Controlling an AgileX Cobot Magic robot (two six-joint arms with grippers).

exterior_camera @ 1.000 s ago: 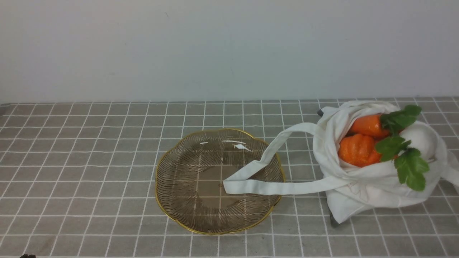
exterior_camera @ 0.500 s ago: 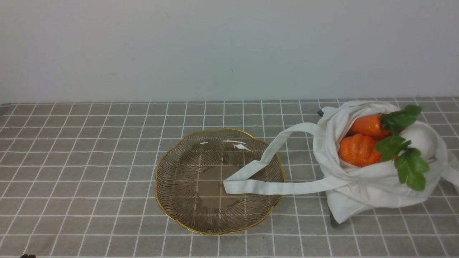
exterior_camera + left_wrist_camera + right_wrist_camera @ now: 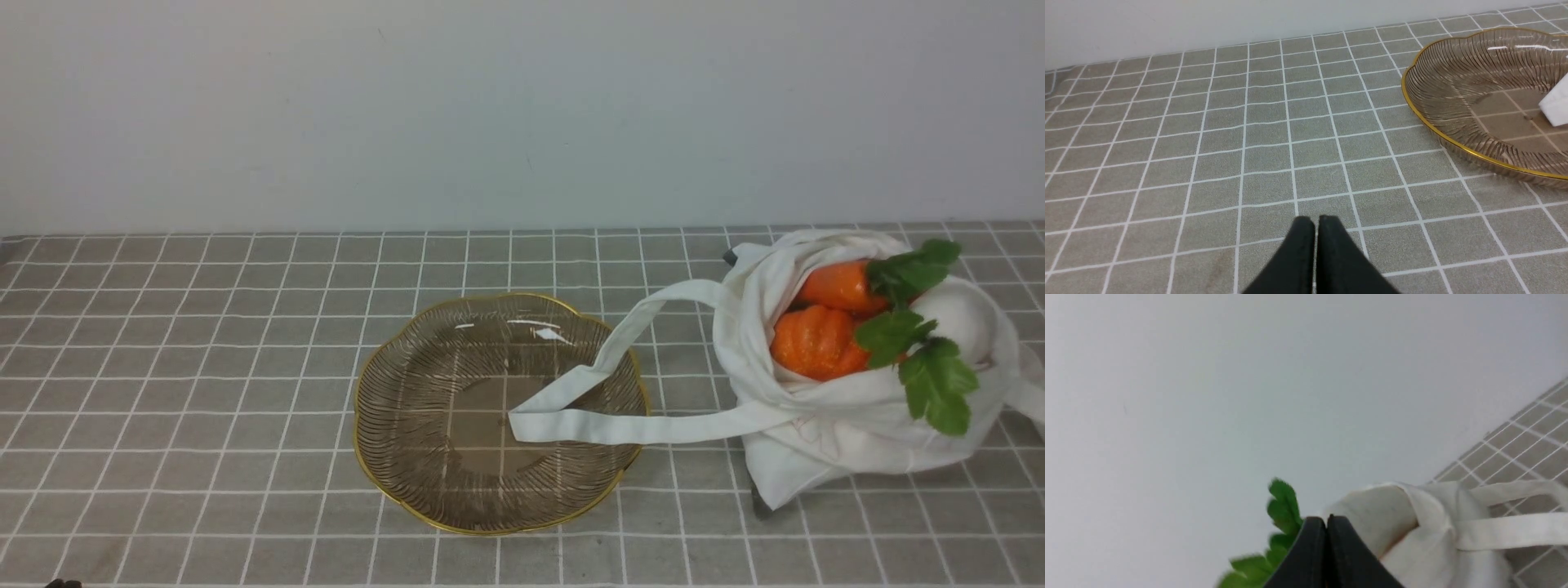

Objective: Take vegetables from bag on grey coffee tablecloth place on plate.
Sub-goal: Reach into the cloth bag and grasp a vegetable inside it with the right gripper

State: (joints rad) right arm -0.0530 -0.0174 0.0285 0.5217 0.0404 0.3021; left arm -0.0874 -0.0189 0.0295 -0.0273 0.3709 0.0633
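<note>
The tablecloth is matt, finely grained cloth. The plate looks like glossy see-through glass or plastic, ribbed, with a shiny gold rim. The bag is soft, matt, creased cloth. The carrot and pumpkin look smooth with a slight sheen, and the radish looks matt. The left end effector and right end effector are matt black.

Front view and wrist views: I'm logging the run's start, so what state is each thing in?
Soft white cloth tote bag: mouth open.
Orange carrot: in bag.
Ribbed orange pumpkin: in bag.
White radish: in bag.
Ribbed brownish see-through plate: no vegetables.
Flat white strap: lying across plate.
Left hand: shut, empty.
Right hand: shut, empty.
</note>
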